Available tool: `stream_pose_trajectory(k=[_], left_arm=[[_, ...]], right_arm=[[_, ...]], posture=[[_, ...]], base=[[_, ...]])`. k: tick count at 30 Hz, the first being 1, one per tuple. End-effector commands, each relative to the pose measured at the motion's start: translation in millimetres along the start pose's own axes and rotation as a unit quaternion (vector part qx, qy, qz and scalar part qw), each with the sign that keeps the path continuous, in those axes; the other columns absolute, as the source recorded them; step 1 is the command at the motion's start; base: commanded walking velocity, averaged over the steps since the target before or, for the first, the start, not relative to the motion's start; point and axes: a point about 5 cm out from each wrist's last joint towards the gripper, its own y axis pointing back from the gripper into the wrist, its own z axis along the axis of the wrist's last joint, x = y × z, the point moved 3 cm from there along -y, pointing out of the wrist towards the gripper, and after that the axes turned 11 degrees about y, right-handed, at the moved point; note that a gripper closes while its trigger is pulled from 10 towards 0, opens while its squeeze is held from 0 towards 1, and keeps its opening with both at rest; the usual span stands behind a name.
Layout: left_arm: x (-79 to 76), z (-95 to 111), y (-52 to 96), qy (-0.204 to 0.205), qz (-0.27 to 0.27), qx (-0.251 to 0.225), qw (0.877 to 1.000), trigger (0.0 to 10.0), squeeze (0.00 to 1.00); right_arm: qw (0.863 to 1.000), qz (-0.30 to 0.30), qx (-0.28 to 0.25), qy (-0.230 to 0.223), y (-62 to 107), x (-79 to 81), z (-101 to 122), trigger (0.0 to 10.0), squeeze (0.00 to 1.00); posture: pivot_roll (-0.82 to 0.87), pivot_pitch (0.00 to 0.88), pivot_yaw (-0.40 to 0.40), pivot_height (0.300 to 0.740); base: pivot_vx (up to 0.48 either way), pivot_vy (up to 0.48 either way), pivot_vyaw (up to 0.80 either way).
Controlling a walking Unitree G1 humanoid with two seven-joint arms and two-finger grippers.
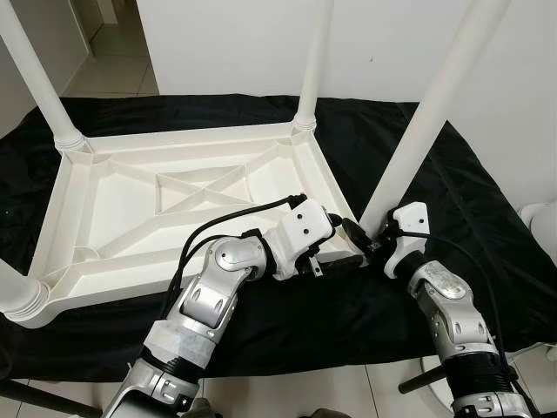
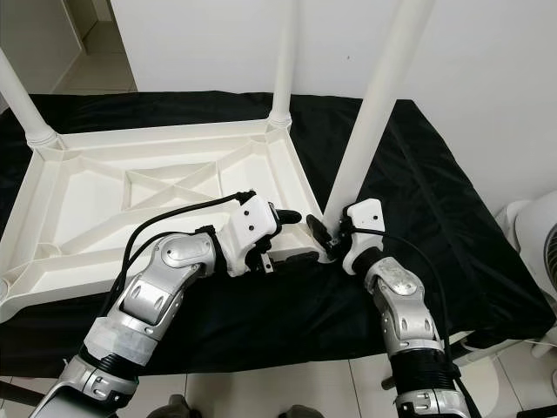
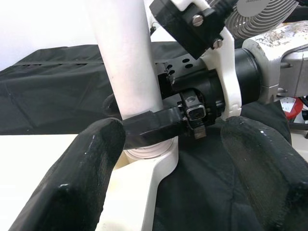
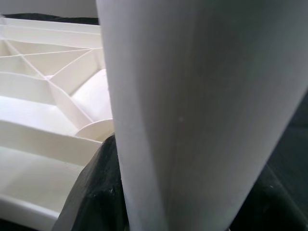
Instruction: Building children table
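Setting: a table on a pale tiled floor (image 1: 113,74) against a white wall (image 1: 226,43), with a black cloth (image 1: 470,192) spread over it. A white fan (image 2: 540,235) stands at the cloth's right edge.

Item 1: white plastic table top (image 1: 130,205), lying upside down on the cloth, ribbed underside facing up. White legs rise from its corners: far-left leg (image 1: 35,78), far-right leg (image 1: 313,61), near-left leg (image 1: 17,292).

Item 2: near-right leg (image 1: 426,113), a white tube standing in the near-right corner socket, tilted away to the right.

Item 3: right gripper (image 1: 370,241), at the base of the near-right leg. Its black fingers (image 3: 154,125) are clamped around the tube just above the socket; the right wrist view shows the tube pressed close between the dark pads.

Item 4: left gripper (image 1: 352,248), reaching across the table top's near rim toward the same corner. Its fingers (image 3: 82,178) are spread wide, holding nothing, just beside the right gripper and short of the leg.
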Motion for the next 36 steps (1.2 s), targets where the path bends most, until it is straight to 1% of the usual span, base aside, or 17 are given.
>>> stream_pose_trajectory(k=[1,2,4,6,10,12,14,16,17,20,21,22,23,24,34,35,36], left_arm=[[6.9,1,-0.2,-0.002,0.044,-0.005,0.999,10.0,0.00],[6.9,1,-0.3,-0.001,0.044,-0.005,0.999,10.0,0.00],[7.0,1,-0.4,-0.001,0.044,-0.006,0.999,10.0,0.00],[6.7,1,-0.9,0.001,0.044,-0.006,0.999,10.0,0.00],[6.3,1,-1.3,0.002,0.043,-0.007,0.999,10.0,0.00],[6.3,1,-1.3,0.002,0.043,-0.007,0.999,10.0,0.00],[6.8,0,-1.3,0.002,0.043,-0.005,0.999,10.0,0.00],[6.8,0,-1.3,0.002,0.043,-0.005,0.999,10.0,0.00],[6.9,0,-1.1,0.003,0.043,-0.005,0.999,10.0,0.00],[6.3,-1,-1.6,0.004,0.040,-0.004,0.999,10.0,0.00],[6.0,-1,-1.8,0.005,0.040,-0.004,0.999,10.0,0.00],[5.8,-1,-1.8,0.005,0.040,-0.004,0.999,10.0,0.00],[5.8,-1,-1.8,0.005,0.040,-0.004,0.999,10.0,0.00],[5.7,-1,-1.8,0.004,0.040,-0.004,0.999,10.0,0.00],[4.5,-2,-0.5,0.009,0.038,-0.001,0.999,10.0,0.00],[4.5,-2,-0.3,0.009,0.038,-0.001,0.999,10.0,0.00],[4.5,-2,-0.3,0.009,0.038,-0.001,0.999,10.0,0.00]], right_arm=[[0.998,-0.036,0.053,0.007,2.0,-2.8,-18,10.0,0.00],[0.997,-0.057,0.058,0.006,2.6,-6.0,-18,10.0,0.00],[0.996,-0.070,0.061,0.005,3.1,-8.1,-18,10.0,0.00],[0.992,-0.111,0.065,-0.003,4.8,-12.3,-15,10.0,0.00],[0.979,-0.187,0.073,-0.036,8.3,-13.8,-12,10.0,0.00],[0.979,-0.187,0.073,-0.036,8.3,-13.8,-12,10.0,0.00],[0.974,-0.209,0.068,-0.044,8.6,-8.5,-8,10.0,0.00],[0.974,-0.209,0.068,-0.044,8.6,-8.5,-8,10.0,0.00],[0.970,-0.228,0.067,-0.048,8.6,-5.8,-5,10.0,0.00],[0.935,-0.338,0.085,-0.061,11.5,8.8,1,10.0,0.00],[0.927,-0.358,0.091,-0.065,12.8,11.2,2,10.0,0.00],[0.922,-0.371,0.096,-0.057,14.6,11.6,2,10.0,0.00],[0.922,-0.371,0.096,-0.057,14.6,11.6,2,10.0,0.00],[0.918,-0.379,0.100,-0.051,15.9,11.9,3,10.0,0.00],[0.923,-0.366,0.097,-0.064,21.1,14.4,6,10.0,0.00],[0.924,-0.366,0.092,-0.064,22.6,16.7,8,10.0,0.78],[0.924,-0.366,0.092,-0.064,22.6,16.7,8,10.0,0.78]], posture=[[-0.01,0.000,-0.026,0.740],[-0.01,0.000,-0.026,0.740],[-0.01,0.000,-0.026,0.740],[-0.02,0.000,-0.024,0.740],[-0.02,0.000,-0.019,0.740],[-0.02,0.000,-0.019,0.740],[-0.03,0.000,-0.013,0.740],[-0.03,0.000,-0.013,0.740],[-0.03,0.000,-0.010,0.740],[-0.04,0.000,-0.007,0.740],[-0.04,0.000,-0.007,0.740],[-0.04,0.000,-0.005,0.740],[-0.04,0.000,-0.005,0.740],[-0.04,0.000,-0.004,0.740],[-0.04,0.001,-0.005,0.740],[-0.04,0.001,-0.007,0.740],[-0.04,0.001,-0.007,0.740]], base=[[0.000,0.000,0.00],[0.000,0.000,0.00],[0.000,0.000,0.00],[0.000,0.000,0.00],[0.000,0.000,0.00],[0.000,0.000,0.00],[0.000,0.000,0.00],[0.000,0.000,0.00],[0.000,0.000,0.00],[0.000,0.000,0.00],[0.000,0.000,0.00],[0.000,0.000,0.00],[0.000,0.000,0.00],[0.000,0.000,0.00],[0.000,0.000,0.00],[0.000,0.000,0.00],[0.000,0.000,0.00]])
